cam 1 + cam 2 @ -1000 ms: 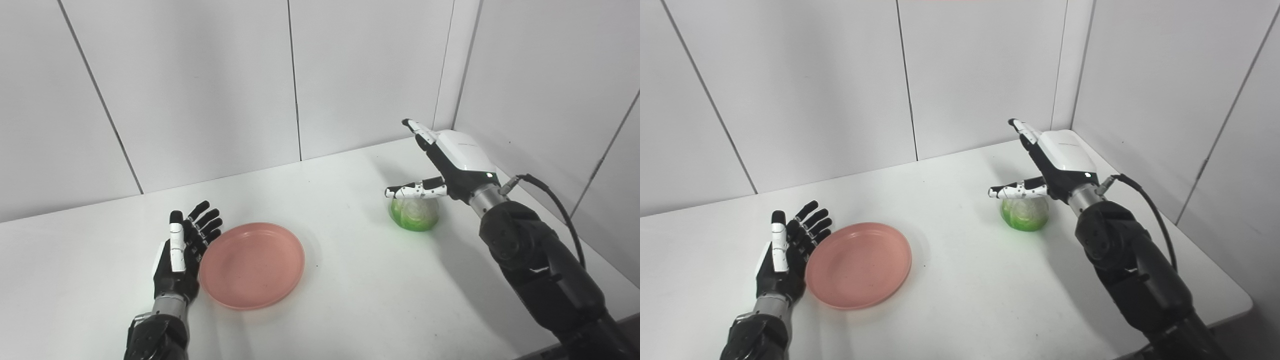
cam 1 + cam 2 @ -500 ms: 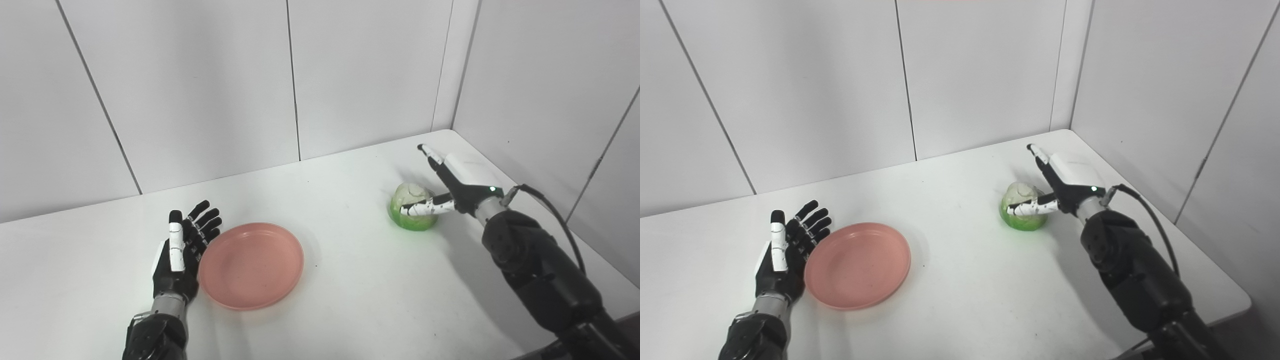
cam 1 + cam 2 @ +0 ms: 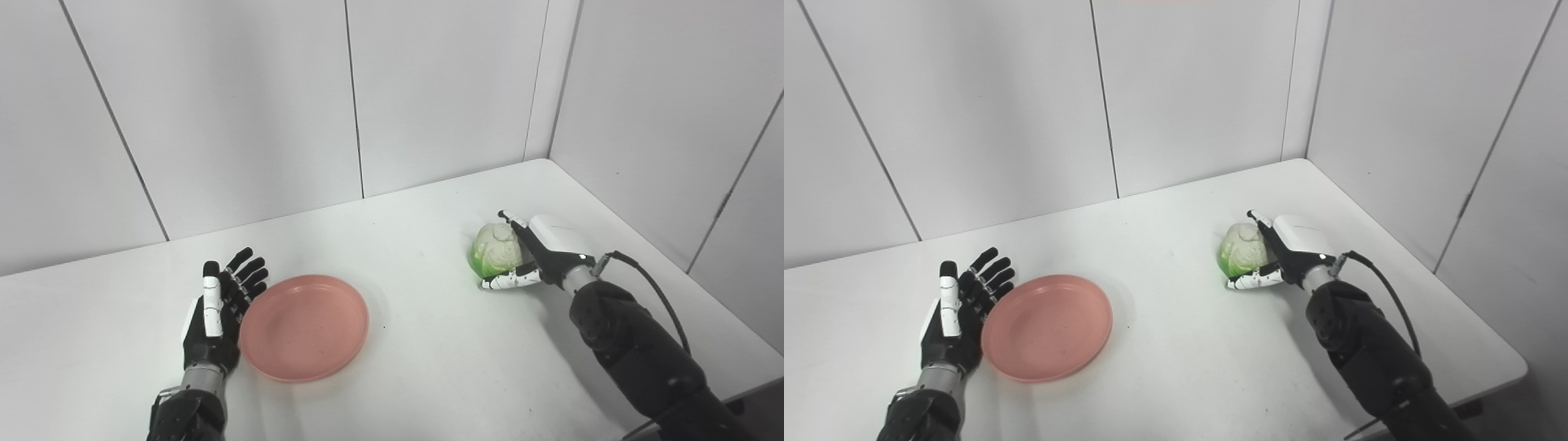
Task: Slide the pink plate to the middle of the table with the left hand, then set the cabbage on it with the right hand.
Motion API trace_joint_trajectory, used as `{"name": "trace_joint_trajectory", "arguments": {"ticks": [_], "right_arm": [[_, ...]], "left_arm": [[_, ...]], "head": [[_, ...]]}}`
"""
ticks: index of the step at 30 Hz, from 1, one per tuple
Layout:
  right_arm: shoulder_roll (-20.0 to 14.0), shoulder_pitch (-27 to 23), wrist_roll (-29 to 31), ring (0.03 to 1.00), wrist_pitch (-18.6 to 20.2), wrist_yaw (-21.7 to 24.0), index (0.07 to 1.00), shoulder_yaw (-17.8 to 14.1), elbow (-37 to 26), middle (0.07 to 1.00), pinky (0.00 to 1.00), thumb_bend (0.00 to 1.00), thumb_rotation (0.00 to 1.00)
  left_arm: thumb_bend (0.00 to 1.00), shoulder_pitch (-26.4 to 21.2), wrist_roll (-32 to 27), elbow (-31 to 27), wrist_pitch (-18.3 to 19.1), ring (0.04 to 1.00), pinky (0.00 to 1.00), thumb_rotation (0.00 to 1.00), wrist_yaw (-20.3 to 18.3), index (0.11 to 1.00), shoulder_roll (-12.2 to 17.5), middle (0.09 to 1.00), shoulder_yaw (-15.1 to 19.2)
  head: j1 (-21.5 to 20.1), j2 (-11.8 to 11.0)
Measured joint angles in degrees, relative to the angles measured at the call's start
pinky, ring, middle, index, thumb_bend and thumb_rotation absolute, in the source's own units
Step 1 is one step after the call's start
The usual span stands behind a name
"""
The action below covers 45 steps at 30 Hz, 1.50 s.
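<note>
The pink plate lies on the white table, left of the middle. My left hand is open, palm toward the plate, and rests against its left rim. The cabbage, green with a pale top, sits on the table at the right. My right hand is low on the table right beside it. The thumb lies along the cabbage's front base and the fingers reach behind it. The hand cups the cabbage with its fingers apart and is not closed on it. The cabbage rests on the table.
White wall panels close the table at the back and right, with a corner behind the cabbage. The table's right edge runs close behind my right forearm. A black cable loops off the right wrist.
My right hand came down from above the cabbage to table level and now cups it. The cabbage has tipped, pale top showing. The left hand and plate stayed put; the camera shifted slightly.
</note>
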Motion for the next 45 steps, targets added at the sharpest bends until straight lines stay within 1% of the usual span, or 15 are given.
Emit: {"name": "trace_joint_trajectory", "arguments": {"ticks": [1, 4, 5, 7, 9, 16, 24, 27, 34, 35, 36, 40, 41, 42, 45], "right_arm": [[0.3, -0.2, 0.1, 0.737, -0.6, -0.7, 0.853, 0.1, 0.8, 0.810, 0.62, 0.92, 0.26], [1.0, -0.9, 0.4, 0.678, -1.9, -3.1, 0.815, 0.0, 3.0, 0.753, 0.58, 0.88, 0.16], [1.3, -1.1, 0.9, 0.616, -2.3, -4.0, 0.764, -0.1, 3.4, 0.691, 0.53, 0.84, 0.09], [2.4, -1.6, 2.0, 0.515, -3.6, -7.1, 0.596, -0.8, 4.9, 0.521, 0.44, 0.60, 0.02], [3.4, -2.3, 2.1, 0.445, -4.9, -11.0, 0.523, -1.2, 6.4, 0.481, 0.37, 0.54, 0.00], [4.4, -2.0, 2.2, 0.416, -7.6, -17.6, 0.510, -1.3, 8.7, 0.462, 0.33, 0.52, 0.00], [5.1, -1.4, 2.6, 0.431, -9.3, -21.3, 0.514, -2.0, 8.4, 0.464, 0.36, 0.53, 0.00], [6.1, -0.5, 4.0, 0.440, -10.3, -22.3, 0.510, -3.0, 5.7, 0.469, 0.37, 0.53, 0.00], [12.6, 0.5, 8.2, 0.418, -10.8, -21.4, 0.522, -3.2, -4.6, 0.454, 0.36, 0.52, 0.00], [13.6, 0.4, 8.8, 0.413, -11.1, -21.1, 0.521, -3.0, -5.5, 0.452, 0.35, 0.52, 0.00], [14.6, 0.4, 9.2, 0.411, -11.3, -20.8, 0.521, -2.6, -5.8, 0.451, 0.35, 0.52, 0.00], [18.0, 0.4, 9.9, 0.401, -11.4, -18.7, 0.521, -0.5, -6.8, 0.450, 0.35, 0.53, 0.00], [18.6, 0.2, 9.9, 0.400, -11.4, -18.0, 0.520, 0.2, -6.9, 0.450, 0.35, 0.53, 0.00], [19.3, 0.1, 10.3, 0.399, -11.6, -17.5, 0.519, 0.8, -6.9, 0.450, 0.35, 0.53, 0.00], [21.2, -0.5, 11.1, 0.396, -13.1, -16.3, 0.517, 2.4, -6.3, 0.451, 0.34, 0.53, 0.00]], "left_arm": [[0.83, 0.1, 0.0, -0.1, 0.0, 0.825, 0.86, 1.00, 0.0, 0.808, 0.0, 0.814, -0.1], [0.84, 0.2, 0.0, -0.3, 0.0, 0.825, 0.87, 1.00, 0.0, 0.803, 0.0, 0.811, -0.1], [0.84, 0.2, 0.0, -0.3, 0.0, 0.825, 0.87, 1.00, 0.0, 0.798, 0.0, 0.809, -0.1], [0.84, 0.2, 0.0, -0.2, 0.0, 0.824, 0.85, 1.00, 0.0, 0.798, 0.0, 0.809, -0.1], [0.84, 0.2, 0.0, -0.2, 0.0, 0.820, 0.84, 1.00, 0.0, 0.797, 0.0, 0.809, -0.1], [0.86, 0.4, 0.0, -0.6, 0.5, 0.825, 0.85, 1.00, 0.0, 0.795, 0.0, 0.807, 0.0], [0.84, 0.4, 0.0, -0.8, 0.6, 0.827, 0.84, 1.00, 0.0, 0.798, 0.0, 0.809, -0.1], [0.84, 1.0, 0.0, -2.0, 1.0, 0.823, 0.84, 1.00, 0.0, 0.792, 0.0, 0.805, -0.3], [0.84, 1.8, 1.1, -3.1, 1.2, 0.818, 0.84, 1.00, 0.6, 0.789, -0.3, 0.802, -0.7], [0.83, 1.8, 1.3, -3.2, 1.2, 0.818, 0.84, 1.00, 0.9, 0.788, -0.4, 0.801, -0.7], [0.83, 1.9, 1.3, -3.5, 1.2, 0.815, 0.84, 1.00, 1.0, 0.786, -0.4, 0.799, -0.8], [0.83, 2.5, 1.4, -4.5, 1.7, 0.813, 0.83, 1.00, 2.1, 0.781, -1.4, 0.796, -0.9], [0.82, 2.8, 1.5, -5.0, 2.0, 0.813, 0.83, 1.00, 2.5, 0.781, -1.8, 0.796, -0.9], [0.82, 3.1, 1.8, -5.6, 2.2, 0.811, 0.83, 1.00, 2.8, 0.780, -2.1, 0.795, -1.1], [0.82, 3.5, 2.7, -6.2, 2.5, 0.816, 0.84, 1.00, 3.4, 0.784, -2.6, 0.799, -1.9]], "head": [[0.1, 0.1], [0.2, 0.2], [0.2, 0.3], [0.2, 0.3], [0.2, 0.3], [0.7, 0.9], [2.3, 1.2], [3.4, 1.5], [8.4, 2.2], [10.3, 2.5], [10.3, 2.5], [16.7, 3.3], [16.7, 3.3], [20.4, 3.5], [22.7, 3.5]]}}
